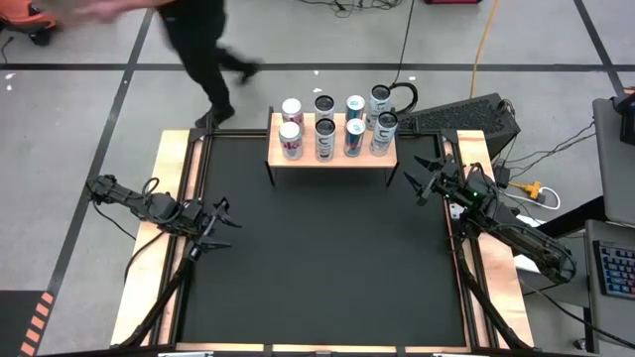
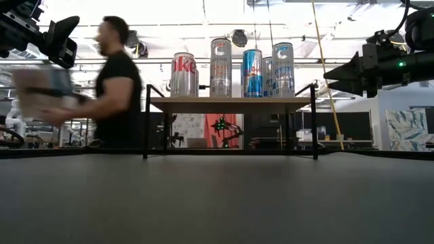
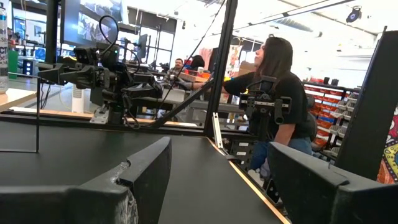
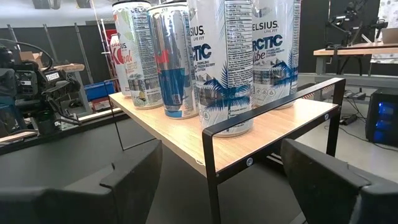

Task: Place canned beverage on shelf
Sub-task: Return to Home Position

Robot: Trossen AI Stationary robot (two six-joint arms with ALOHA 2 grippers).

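Note:
The shelf (image 1: 332,159), a low light-wood table on thin black legs, stands at the far middle of the black mat. Several canned beverages (image 1: 325,129) stand upright on their bases on its top in two rows, also seen in the low view (image 2: 220,68) and close up in the right wrist view (image 4: 224,62). My right gripper (image 1: 422,178) hovers open just right of the shelf's right end (image 4: 273,134), pointing at it, with nothing between its fingers. My left gripper (image 1: 220,226) hangs open above the mat's left edge, holding nothing.
A person (image 1: 198,50) walks past behind the table's far left corner, blurred in the low view (image 2: 119,88). Another person (image 3: 280,93) sits beyond the right side. A keyboard (image 1: 466,114) and cables lie at the far right. Wooden rails (image 1: 169,248) border the mat.

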